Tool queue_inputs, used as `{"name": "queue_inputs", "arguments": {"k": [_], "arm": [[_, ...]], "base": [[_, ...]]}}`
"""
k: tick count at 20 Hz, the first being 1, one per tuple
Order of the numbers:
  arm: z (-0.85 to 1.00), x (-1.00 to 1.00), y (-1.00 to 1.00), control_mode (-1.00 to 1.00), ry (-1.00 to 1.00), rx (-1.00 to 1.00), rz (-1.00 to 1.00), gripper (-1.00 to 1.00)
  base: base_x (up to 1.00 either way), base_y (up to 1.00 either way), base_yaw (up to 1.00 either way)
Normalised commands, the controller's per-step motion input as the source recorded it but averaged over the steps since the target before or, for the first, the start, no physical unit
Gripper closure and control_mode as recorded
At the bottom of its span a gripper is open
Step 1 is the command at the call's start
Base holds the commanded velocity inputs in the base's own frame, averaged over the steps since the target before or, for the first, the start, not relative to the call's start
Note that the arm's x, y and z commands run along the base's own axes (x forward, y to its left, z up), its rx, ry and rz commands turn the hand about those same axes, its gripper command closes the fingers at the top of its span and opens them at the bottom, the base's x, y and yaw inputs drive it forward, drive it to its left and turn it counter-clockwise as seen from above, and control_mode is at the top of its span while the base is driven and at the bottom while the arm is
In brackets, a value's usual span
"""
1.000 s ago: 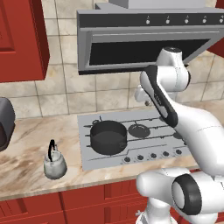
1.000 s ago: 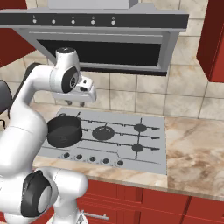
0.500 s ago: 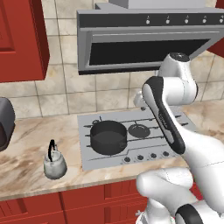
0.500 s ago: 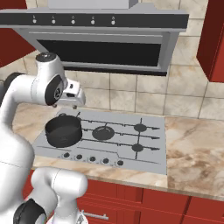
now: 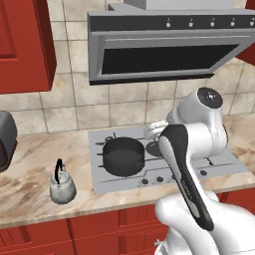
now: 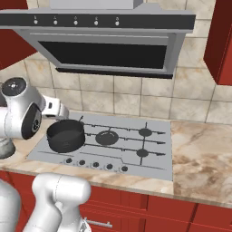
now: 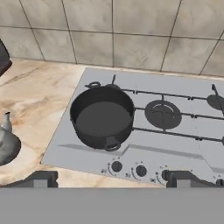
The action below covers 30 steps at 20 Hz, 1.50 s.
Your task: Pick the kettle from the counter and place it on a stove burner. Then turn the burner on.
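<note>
Swinging lower since a moment ago, the white arm (image 5: pixel 191 149) now bends over the grey cooktop (image 5: pixel 219 167), its gripper (image 7: pixel 109 177) spread wide with nothing between its fingertips (image 7: pixel 41 178). On the beige marbled counter (image 5: pixel 30 174), left of the cooktop and well apart from the black pot (image 5: pixel 123 155), the kettle (image 5: pixel 62 187) stands upright. Beside the pot sits a large burner (image 7: pixel 162 113).
</note>
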Motion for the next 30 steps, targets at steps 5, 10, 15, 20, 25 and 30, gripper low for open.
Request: {"name": "queue_inputs", "arguments": {"k": [5, 10, 15, 20, 25, 30], "arm": [[0.12, -0.20, 0.62, -1.00, -0.04, 0.08, 0.00, -1.00], [0.24, 0.00, 0.92, -1.00, 0.07, 0.05, 0.00, -1.00], [0.19, -0.03, 0.72, -1.00, 0.07, 0.07, 0.00, -1.00], [0.01, -0.06, 0.60, -1.00, 0.06, 0.07, 0.00, -1.00], [-0.07, 0.00, 0.71, -1.00, 0.07, 0.02, 0.00, -1.00], [-0.19, 0.00, 0.45, -1.00, 0.00, 0.02, 0.00, -1.00]], "base": [[0.00, 0.00, 0.00], [0.00, 0.00, 0.00], [0.00, 0.00, 0.00], [0.00, 0.00, 0.00], [0.00, 0.00, 0.00], [0.00, 0.00, 0.00]]}}
